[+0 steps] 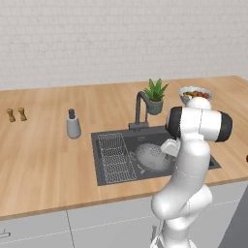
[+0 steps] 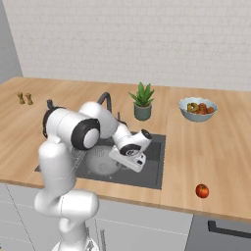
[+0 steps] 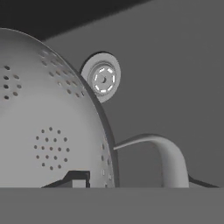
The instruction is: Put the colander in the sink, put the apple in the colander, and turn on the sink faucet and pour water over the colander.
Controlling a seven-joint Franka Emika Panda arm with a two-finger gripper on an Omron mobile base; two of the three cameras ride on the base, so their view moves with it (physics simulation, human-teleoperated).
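Colander [image 3: 43, 131] in dark sink [image 1: 193, 167] | end effector [image 2: 128, 161] state unclear | wood counter [image 1: 43, 155] | white brick wall [image 1: 97, 34]

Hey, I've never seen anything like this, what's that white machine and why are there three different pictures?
It's a white robot arm in a simulated kitchen. Two pictures come from cameras behind it, left and right; the third from a camera on its hand. The gripper is low over the sink, beside the colander lying there; whether it is open or shut can't be told. The close-up shows the colander's loop handle and the sink's drain. The apple sits on the counter, near its front edge, to the right of the sink.
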